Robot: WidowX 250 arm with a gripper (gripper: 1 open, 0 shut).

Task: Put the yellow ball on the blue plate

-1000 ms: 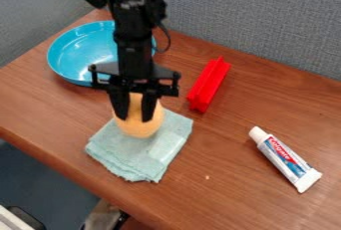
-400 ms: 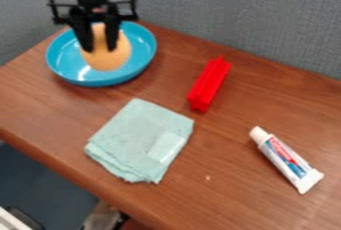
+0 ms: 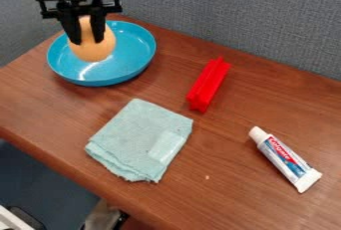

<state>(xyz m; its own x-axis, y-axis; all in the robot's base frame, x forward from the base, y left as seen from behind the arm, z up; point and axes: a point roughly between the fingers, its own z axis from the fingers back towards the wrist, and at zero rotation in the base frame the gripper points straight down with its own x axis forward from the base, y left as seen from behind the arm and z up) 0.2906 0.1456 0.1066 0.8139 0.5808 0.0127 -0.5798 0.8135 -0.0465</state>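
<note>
Gripping the matte orange-yellow ball, the hand hangs clamped above the glossy turquoise-blue plate

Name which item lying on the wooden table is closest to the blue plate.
The teal folded cloth, right beside the glossy turquoise-blue plate; the red rectangular plastic block and toothpaste tube lie farther.

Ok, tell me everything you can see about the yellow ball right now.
The yellow ball is matte orange-yellow, plain, slightly egg-shaped. The tool is shut on it from above, dark fingers down either side hiding part of its top. It hangs over the left part of the blue plate; whether its underside touches the plate I cannot tell. Nothing else touches it.
</note>
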